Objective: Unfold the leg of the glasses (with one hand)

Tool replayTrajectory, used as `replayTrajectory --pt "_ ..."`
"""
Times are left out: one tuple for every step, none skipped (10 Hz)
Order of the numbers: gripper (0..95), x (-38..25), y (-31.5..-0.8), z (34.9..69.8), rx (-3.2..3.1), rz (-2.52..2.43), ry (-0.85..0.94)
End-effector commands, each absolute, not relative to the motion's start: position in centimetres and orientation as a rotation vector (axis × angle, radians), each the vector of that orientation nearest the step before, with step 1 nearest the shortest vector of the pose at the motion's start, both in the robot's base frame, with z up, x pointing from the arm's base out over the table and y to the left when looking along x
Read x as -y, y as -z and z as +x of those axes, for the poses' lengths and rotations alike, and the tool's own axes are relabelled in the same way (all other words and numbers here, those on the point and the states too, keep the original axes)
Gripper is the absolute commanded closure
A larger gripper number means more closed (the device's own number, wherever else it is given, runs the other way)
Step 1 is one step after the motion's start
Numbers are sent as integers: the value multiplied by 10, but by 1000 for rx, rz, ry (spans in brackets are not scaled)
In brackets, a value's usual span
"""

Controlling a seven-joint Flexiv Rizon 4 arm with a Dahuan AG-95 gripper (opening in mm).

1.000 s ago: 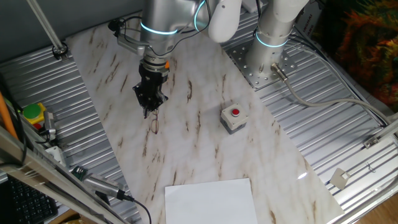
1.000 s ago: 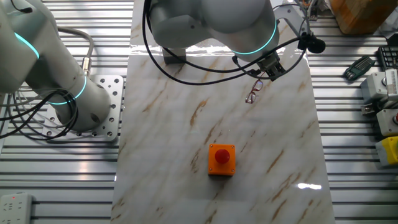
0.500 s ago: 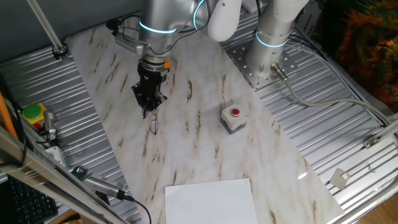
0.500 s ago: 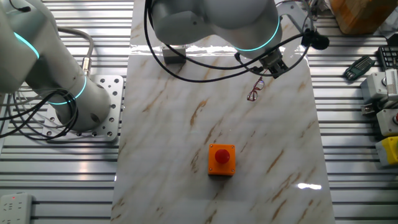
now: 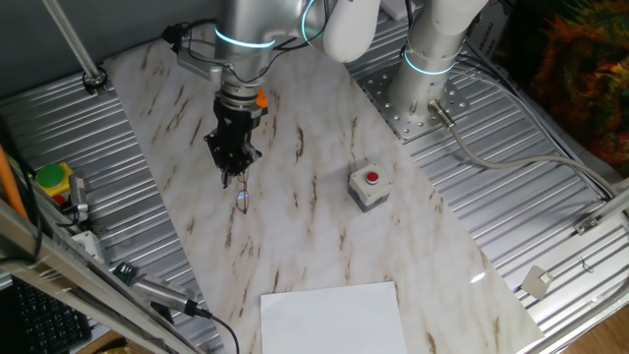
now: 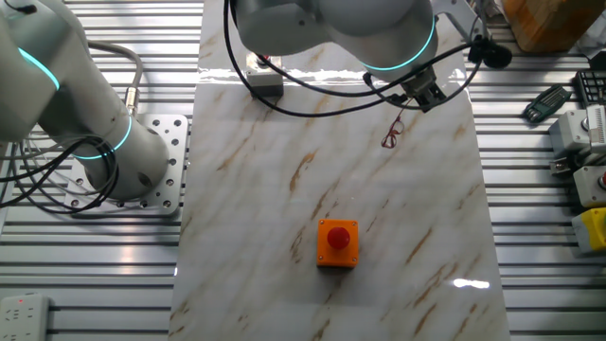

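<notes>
Black two-finger gripper (image 5: 232, 175) is dangling the thin reddish-brown wire glasses (image 5: 242, 199), well away from the grey button box (image 5: 368, 186).
Fingers are looking pinched on the leg (image 6: 398, 121); that skinny wire could be slipping out anytime.

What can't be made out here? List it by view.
- One fixed view: the hand is a dark mass; jaws unreadable, open or shut.
- Same view: the glasses are too small to tell the leg from the frame.
- Other fixed view: the hand is in sight; how firmly it holds the glasses is unclear.
</notes>
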State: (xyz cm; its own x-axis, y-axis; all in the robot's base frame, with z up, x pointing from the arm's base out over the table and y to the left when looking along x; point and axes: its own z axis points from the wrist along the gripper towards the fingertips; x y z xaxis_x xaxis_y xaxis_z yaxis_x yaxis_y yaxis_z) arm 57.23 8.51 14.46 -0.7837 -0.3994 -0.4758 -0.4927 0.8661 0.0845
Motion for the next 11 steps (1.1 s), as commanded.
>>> replayTrajectory --pt "950 -86 -145 573 -2587 -653 -287" --pt "950 -86 -146 573 -2579 -652 -295" --pt "950 -86 -147 573 -2576 -652 -298" --pt "950 -86 -148 573 -2571 -654 -298" --pt "950 -86 -148 573 -2568 -654 -301" --pt "950 -86 -149 573 -2555 -657 -303" --pt "950 -86 -149 573 -2548 -656 -309" --pt "950 -86 -149 572 -2541 -657 -314" --pt "950 -86 -149 572 -2539 -659 -314" --pt "950 -86 -149 572 -2539 -660 -315" --pt "950 -86 -149 572 -2539 -662 -317"
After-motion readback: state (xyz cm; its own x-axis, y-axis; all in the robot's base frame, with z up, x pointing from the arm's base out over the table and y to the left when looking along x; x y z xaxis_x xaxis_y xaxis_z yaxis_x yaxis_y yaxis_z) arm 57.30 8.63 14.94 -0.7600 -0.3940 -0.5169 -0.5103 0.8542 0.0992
